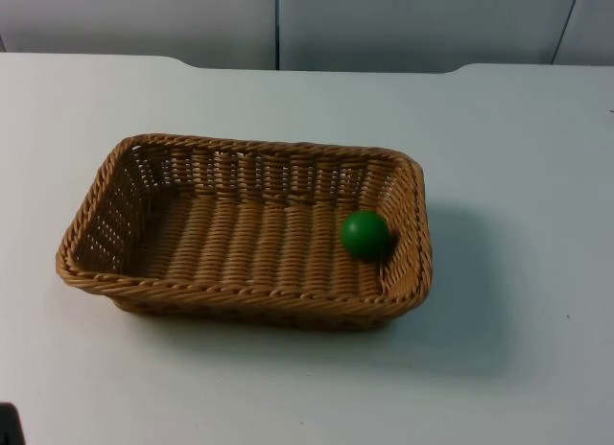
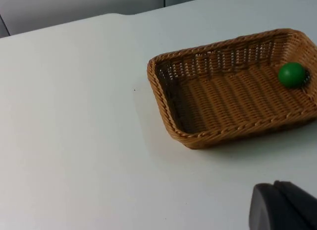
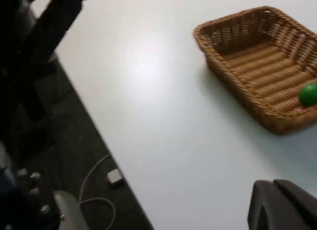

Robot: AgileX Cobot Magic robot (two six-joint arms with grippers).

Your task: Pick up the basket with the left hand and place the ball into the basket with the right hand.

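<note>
Jaws on both arms are fully shut: of the left gripper [image 2: 285, 206] I see a single black fingertip in its own wrist view, and the same goes for the right gripper [image 3: 282, 204]. Neither has hold of anything that I can see.

Both grippers hang well apart from the rectangular brown woven wicker basket [image 1: 240, 292], which sits flat on the white table top [image 1: 518, 157]. Seen from the left gripper, the basket [image 2: 173, 121] lies ahead of the fingertip with a stretch of bare table [image 2: 74, 116] between them. Seen from the right gripper, the basket [image 3: 233, 71] is also ahead and off, again with open table [image 3: 148, 91] in between.

A small round green ball [image 1: 366, 234] lies inside the basket, on its woven floor, tucked against the short end wall that faces the right arm's side. From the left wrist the ball [image 2: 292, 75] sits at the basket's far end; from the right wrist the ball [image 3: 309, 94] sits near the closer short wall.

Beyond the table's edge, beside the right gripper, the dark floor [image 3: 74, 155] carries a white cable with a small pale box [image 3: 115, 177]. A grey partition wall [image 1: 384, 23] closes the table's far side.
</note>
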